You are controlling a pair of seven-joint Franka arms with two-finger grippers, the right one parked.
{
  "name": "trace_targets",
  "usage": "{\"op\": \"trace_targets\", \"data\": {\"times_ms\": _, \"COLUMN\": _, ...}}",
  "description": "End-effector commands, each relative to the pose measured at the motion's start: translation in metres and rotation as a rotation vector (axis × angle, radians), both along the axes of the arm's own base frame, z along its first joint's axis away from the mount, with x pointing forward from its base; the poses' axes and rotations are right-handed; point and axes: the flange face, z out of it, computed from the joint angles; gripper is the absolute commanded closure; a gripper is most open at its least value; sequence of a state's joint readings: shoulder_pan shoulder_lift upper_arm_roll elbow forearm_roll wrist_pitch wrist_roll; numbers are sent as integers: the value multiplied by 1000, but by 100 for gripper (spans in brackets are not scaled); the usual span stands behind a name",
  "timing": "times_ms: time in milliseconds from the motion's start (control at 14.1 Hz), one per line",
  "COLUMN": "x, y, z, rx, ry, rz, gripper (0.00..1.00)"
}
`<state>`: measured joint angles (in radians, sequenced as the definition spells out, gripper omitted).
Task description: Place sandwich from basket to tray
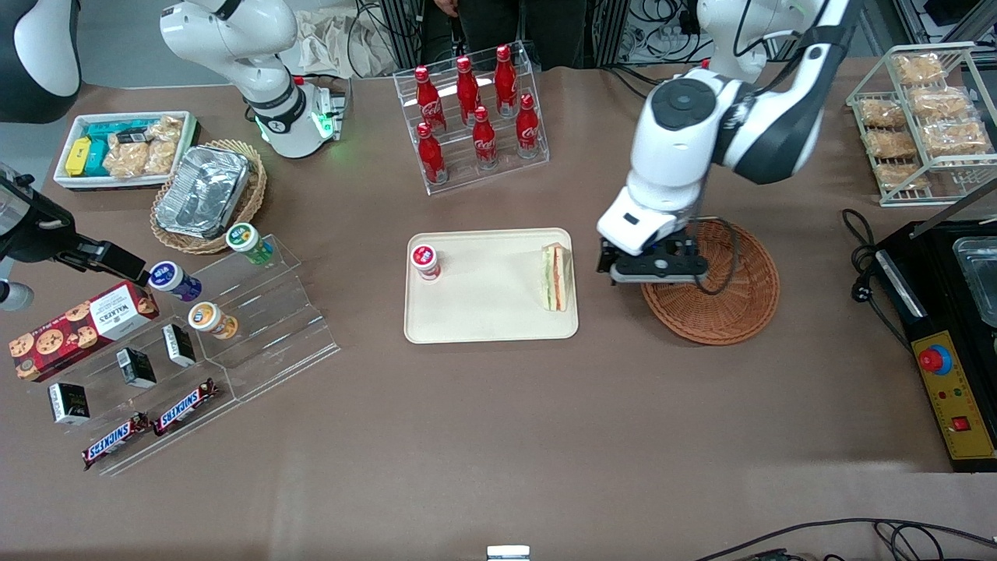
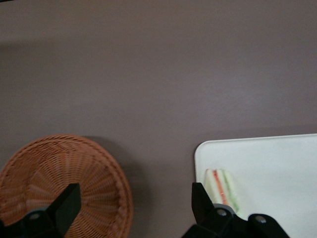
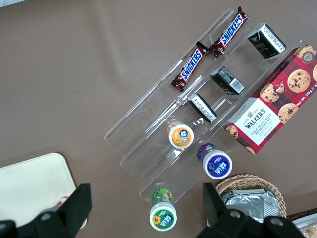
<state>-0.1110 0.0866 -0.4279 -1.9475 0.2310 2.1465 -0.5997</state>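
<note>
Triangular white-bread sandwich [image 1: 556, 276] with orange and green filling lying on the cream rectangular plastic tray [image 1: 491, 312], at its edge nearest the round reddish-brown wicker basket [image 1: 732, 312]. Black two-finger gripper [image 1: 658, 269] above the basket's tray-side rim, fingers [image 2: 64, 206] spread wide, holding nothing.

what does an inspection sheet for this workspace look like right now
surface: brown table, flat.
job's things: sandwich lies on tray, at the edge nearest the basket; basket holds nothing.
clutter: small jar on tray; cola bottles in a clear rack; Snickers bars, cookie box and cups on a clear stand; foil container.
grippers: gripper open, holding nothing, above the gap between basket and tray.
cables: black cable toward the working arm's end.
surroundings: control box with red button.
</note>
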Motion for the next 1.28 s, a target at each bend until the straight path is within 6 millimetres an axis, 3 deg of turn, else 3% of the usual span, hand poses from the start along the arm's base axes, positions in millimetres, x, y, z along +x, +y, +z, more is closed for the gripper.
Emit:
{"op": "trace_targets", "data": {"times_ms": 0, "x": -5, "y": 36, "z": 27, "rx": 56, "ry": 40, "rz": -21, "gripper": 1}}
{"op": "trace_targets", "data": {"times_ms": 142, "x": -10, "y": 65, "z": 50, "rx": 30, "ry": 89, "rz": -35, "gripper": 1}}
{"op": "trace_targets", "data": {"times_ms": 284, "x": -8, "y": 117, "z": 77, "rx": -25, "ry": 122, "rz": -55, "gripper": 1}}
{"op": "trace_targets", "data": {"times_ms": 497, "x": -16, "y": 160, "z": 109, "rx": -56, "ry": 113, "rz": -35, "gripper": 1}}
{"op": "trace_targets", "data": {"times_ms": 994, "x": -54, "y": 187, "z": 145, "rx": -34, "ry": 178, "rz": -87, "gripper": 1}}
{"op": "trace_targets", "data": {"times_ms": 1206, "x": -44, "y": 188, "z": 146, "rx": -14, "ry": 177, "rz": -93, "gripper": 1}}
